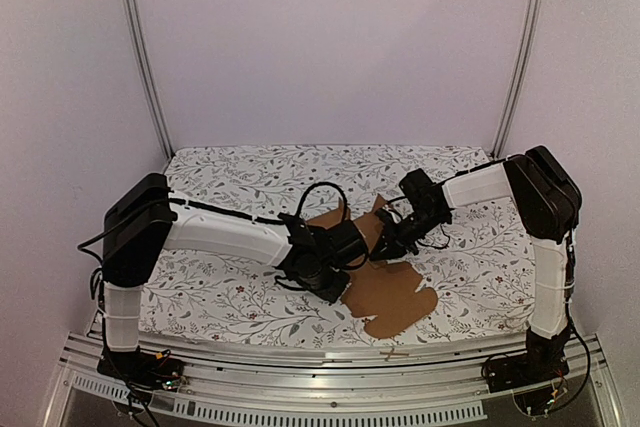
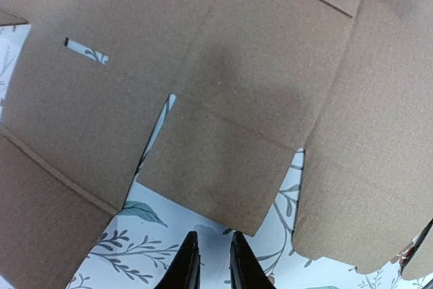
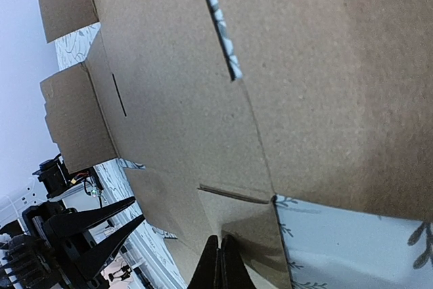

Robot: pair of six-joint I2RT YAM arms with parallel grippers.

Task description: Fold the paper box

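Nearest the left wrist camera, the left gripper (image 2: 214,236) hangs just off the free edge of a flap (image 2: 216,174). Its fingers stand a narrow gap apart with nothing between them. The right gripper (image 3: 218,243) shows its fingers closed together at the corner of another flap (image 3: 247,228). Whether that flap's edge is pinched between them cannot be told.

The paper box (image 2: 257,79) lies as an open, unfolded sheet on the flowered tablecloth (image 2: 155,216), near the middle of the table and between the two arms. No wall appears to be raised yet, so the task is judged to be at its first fold.

- Step in hand, as judged: lifting a side flap along its scored crease.
- The left fingers should open wider and slide under the flap edge, not push against it, or the sheet will skid on the cloth.
- The right gripper should hold the sheet down beside the crease so the fold forms on the score line.
- The slot (image 2: 86,51) should stay uncovered, as a tab probably locks into it.

Farther off, two metal posts (image 1: 140,47) rise at the back corners.

Writing: no brand, label or print is visible on the cardboard, the cloth or the arms.
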